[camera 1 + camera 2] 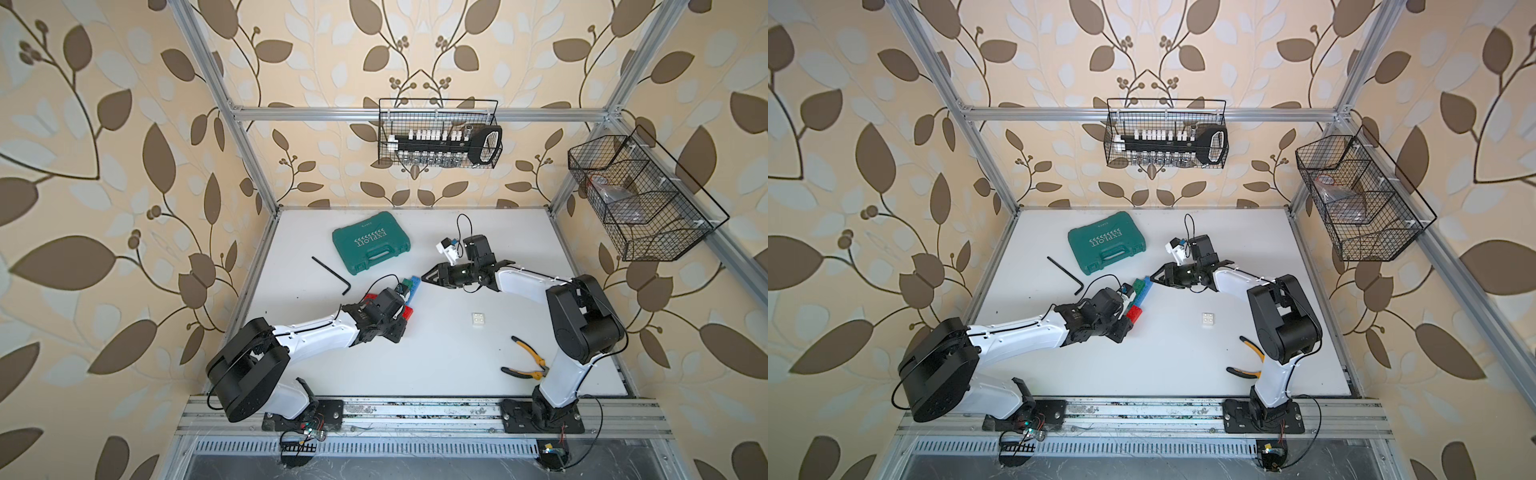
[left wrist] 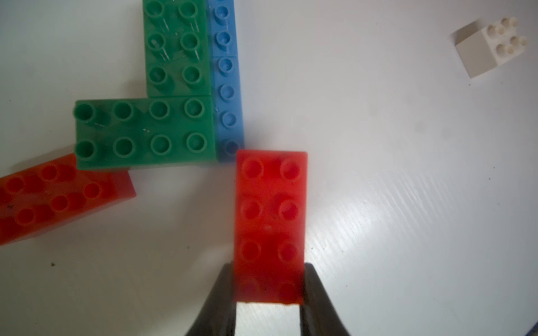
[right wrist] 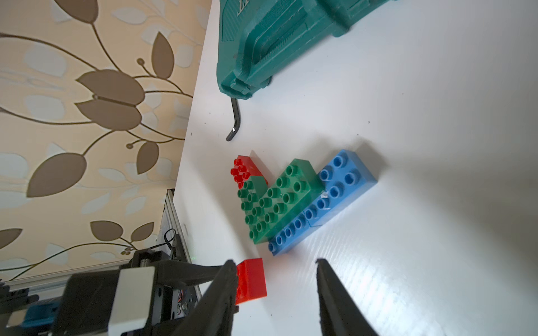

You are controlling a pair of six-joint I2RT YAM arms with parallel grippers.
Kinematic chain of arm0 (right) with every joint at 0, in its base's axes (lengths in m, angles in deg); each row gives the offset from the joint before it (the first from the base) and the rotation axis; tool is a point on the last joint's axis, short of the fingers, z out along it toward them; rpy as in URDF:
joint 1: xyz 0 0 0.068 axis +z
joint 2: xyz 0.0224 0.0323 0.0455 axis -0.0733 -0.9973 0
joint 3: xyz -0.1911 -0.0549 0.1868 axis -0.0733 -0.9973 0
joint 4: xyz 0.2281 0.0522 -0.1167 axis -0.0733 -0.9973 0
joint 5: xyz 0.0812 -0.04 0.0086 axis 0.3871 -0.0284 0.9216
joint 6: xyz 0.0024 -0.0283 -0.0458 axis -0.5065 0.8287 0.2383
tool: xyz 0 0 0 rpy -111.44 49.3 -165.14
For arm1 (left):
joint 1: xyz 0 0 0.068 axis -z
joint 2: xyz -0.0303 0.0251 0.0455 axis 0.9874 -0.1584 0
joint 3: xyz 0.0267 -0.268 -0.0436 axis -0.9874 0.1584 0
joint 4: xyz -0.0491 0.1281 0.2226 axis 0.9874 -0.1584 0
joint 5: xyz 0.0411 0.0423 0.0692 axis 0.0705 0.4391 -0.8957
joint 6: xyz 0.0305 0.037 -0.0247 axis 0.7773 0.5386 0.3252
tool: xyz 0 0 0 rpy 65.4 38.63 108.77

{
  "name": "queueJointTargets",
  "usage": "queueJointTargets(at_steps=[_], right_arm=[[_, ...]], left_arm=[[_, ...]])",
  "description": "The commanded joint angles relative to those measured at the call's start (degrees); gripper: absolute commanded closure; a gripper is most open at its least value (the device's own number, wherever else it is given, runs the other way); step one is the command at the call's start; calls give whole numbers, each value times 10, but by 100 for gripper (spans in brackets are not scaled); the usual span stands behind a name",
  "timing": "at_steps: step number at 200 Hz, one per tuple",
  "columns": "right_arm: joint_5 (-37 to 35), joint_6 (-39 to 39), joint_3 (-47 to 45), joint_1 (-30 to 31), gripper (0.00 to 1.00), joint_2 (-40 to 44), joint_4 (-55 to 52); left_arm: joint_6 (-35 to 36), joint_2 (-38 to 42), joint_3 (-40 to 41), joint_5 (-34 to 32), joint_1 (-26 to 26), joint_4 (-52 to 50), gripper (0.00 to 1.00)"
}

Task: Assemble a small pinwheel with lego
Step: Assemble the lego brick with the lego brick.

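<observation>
The pinwheel stack (image 2: 163,122) lies on the white table (image 1: 415,365): two green lego bricks (image 3: 270,200) in an L on top of two blue ones (image 3: 329,197) laid end to end. My left gripper (image 2: 269,279) is shut on the near end of a red brick (image 2: 270,221). That brick's far end sits at the end of the blue row. A second red brick (image 2: 58,197) lies partly under the green arm. My right gripper (image 3: 275,261) is open and empty, raised near the far end of the blue row (image 1: 413,286). The white square brick (image 1: 477,320) stands alone to the right.
A teal case (image 1: 371,242) and a black hex key (image 1: 330,274) lie behind the stack. Yellow-handled pliers (image 1: 528,359) lie by the right arm's base. Wire baskets hang on the back frame (image 1: 438,133) and the right frame (image 1: 640,199).
</observation>
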Motion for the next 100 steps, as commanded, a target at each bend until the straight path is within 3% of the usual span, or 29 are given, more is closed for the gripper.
queueJointTargets(at_steps=[1, 100], right_arm=[[15, 10, -9, 12, 56, 24, -8], [83, -20, 12, 67, 73, -12, -38]], left_arm=[[-22, -21, -28, -36, 10, -11, 100], [-11, -62, -65, -53, 10, -21, 100]])
